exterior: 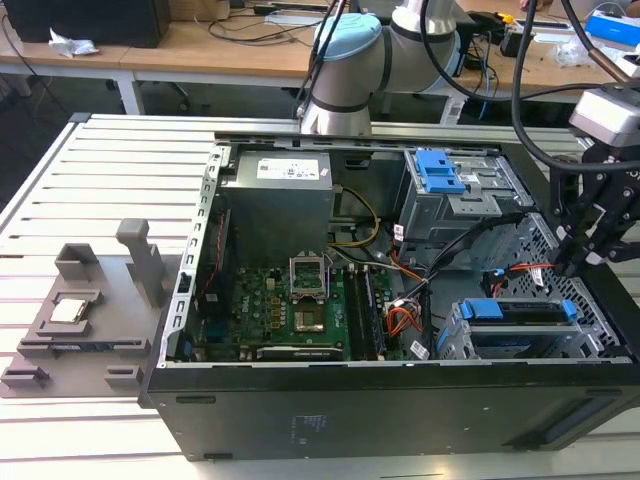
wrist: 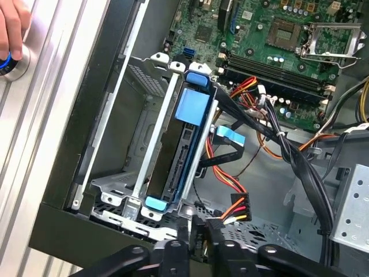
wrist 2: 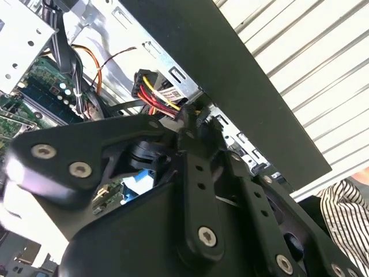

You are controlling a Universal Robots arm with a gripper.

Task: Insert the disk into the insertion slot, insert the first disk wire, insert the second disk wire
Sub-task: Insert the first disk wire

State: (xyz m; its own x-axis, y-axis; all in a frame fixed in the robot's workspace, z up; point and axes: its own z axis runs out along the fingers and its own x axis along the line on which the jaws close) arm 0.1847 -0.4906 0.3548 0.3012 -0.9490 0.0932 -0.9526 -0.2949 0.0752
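- Dark hard drive in blue plastic carrier sat in low perforated sheet-metal cage, port edge facing black gripper.
- Black plug w/ yellow-red wires lay just beside gripper; grip state: can't tell.

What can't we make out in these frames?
- Label of the disk: first wrist view, it sits edge-on in the insertion slot; cage rails cover its face.
- Far end of the red and yellow wires: second wrist view, the gripper covers it.
- Person's hand: first wrist view, cut off by the edge.
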